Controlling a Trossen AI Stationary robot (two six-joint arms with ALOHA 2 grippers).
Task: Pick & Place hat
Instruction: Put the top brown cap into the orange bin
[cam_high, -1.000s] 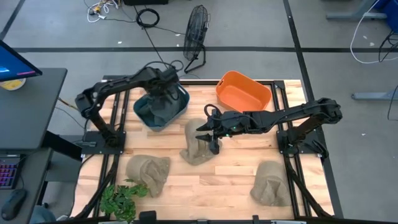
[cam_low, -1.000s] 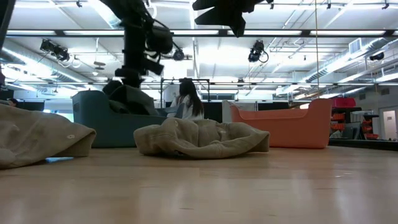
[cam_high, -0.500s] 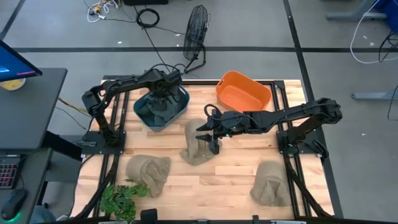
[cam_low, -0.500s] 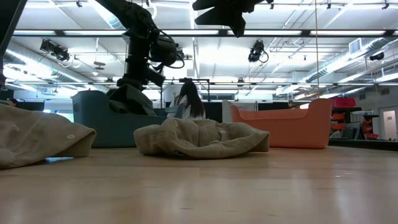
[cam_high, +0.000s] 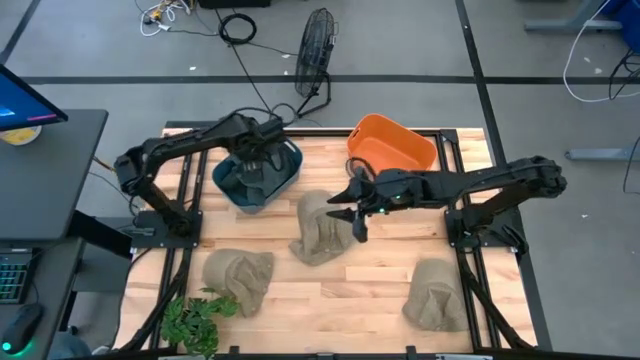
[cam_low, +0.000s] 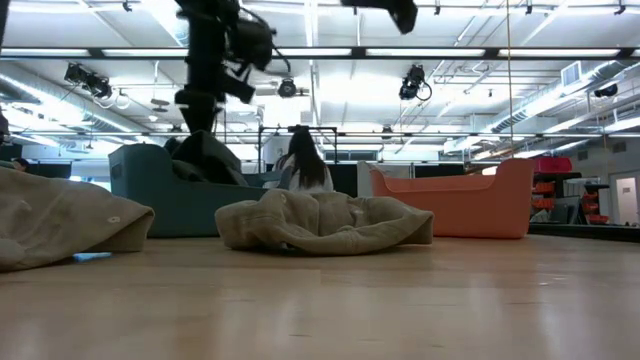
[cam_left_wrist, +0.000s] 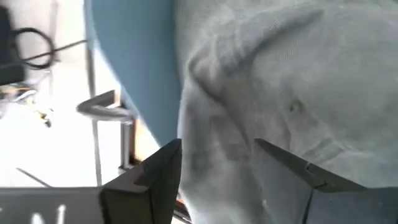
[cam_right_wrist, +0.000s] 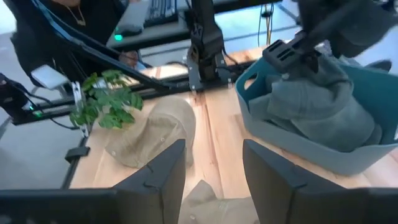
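Observation:
A grey hat (cam_high: 255, 178) lies crumpled in the blue bin (cam_high: 292, 165) at the far left, its crown showing above the rim (cam_low: 205, 158). My left gripper (cam_high: 258, 160) hangs open just above it, a finger to either side of the cloth (cam_left_wrist: 249, 93). Three tan hats lie flat on the wooden table: one in the middle (cam_high: 318, 228), one near left (cam_high: 240, 278), one near right (cam_high: 437, 293). My right gripper (cam_high: 356, 214) hovers open over the middle hat's right edge, with nothing between its fingers (cam_right_wrist: 214, 168).
An orange bin (cam_high: 392, 147) stands at the far right of the table. A green plant (cam_high: 195, 320) sits at the near left corner. A fan (cam_high: 315, 55) stands on the floor beyond the table. A person (cam_low: 305, 160) is in the room behind.
My left gripper has opened and let go of the grey hat, then risen a little; the hat has settled into the blue bin. My right gripper has gone up and slightly toward the table's right edge, away from the middle tan hat.

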